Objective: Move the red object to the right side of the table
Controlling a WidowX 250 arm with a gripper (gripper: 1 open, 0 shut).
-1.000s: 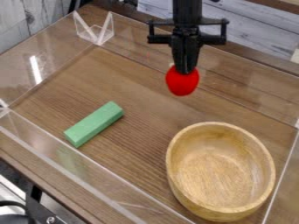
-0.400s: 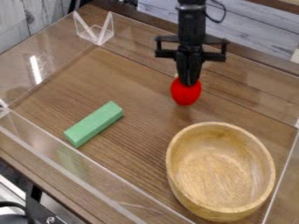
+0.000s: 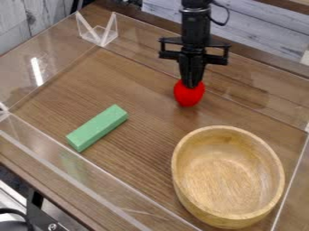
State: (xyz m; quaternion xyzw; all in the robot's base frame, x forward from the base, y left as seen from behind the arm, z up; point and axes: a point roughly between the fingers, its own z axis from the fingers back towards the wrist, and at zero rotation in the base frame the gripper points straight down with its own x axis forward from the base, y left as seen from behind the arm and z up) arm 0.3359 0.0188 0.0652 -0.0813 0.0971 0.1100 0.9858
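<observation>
Tool: the black 2-fingered tool (image 3: 191, 81) hangs from a dark arm (image 3: 196, 18) that comes down from the top edge of the view, pointing steeply downward, with a black crossbar spreading to both sides above the fingers.

Tool state: the fingers are drawn together and clamped on the upper part of the small red rounded toy (image 3: 187, 94).

Red toy relative to tool: directly under the tool, its top hidden between the fingertips, its rounded red body bulging out below and to both sides of them.

Red toy on the worktop: it is in the far middle part of the brown wood-grain worktop (image 3: 139, 86), low against the surface; whether it rests on the wood or hangs just above it cannot be told.

Red toy relative to other things: it is beyond the round light wooden bowl (image 3: 225, 132) and apart from it, and well apart from the green rectangular block (image 3: 97, 127), which lies flat at a slant toward the near left.

Bowl: 1 bowl, upright, in the near right part of the worktop, with nothing visible inside.

Edges: clear acrylic walls (image 3: 42, 68) stand around the worktop.
</observation>
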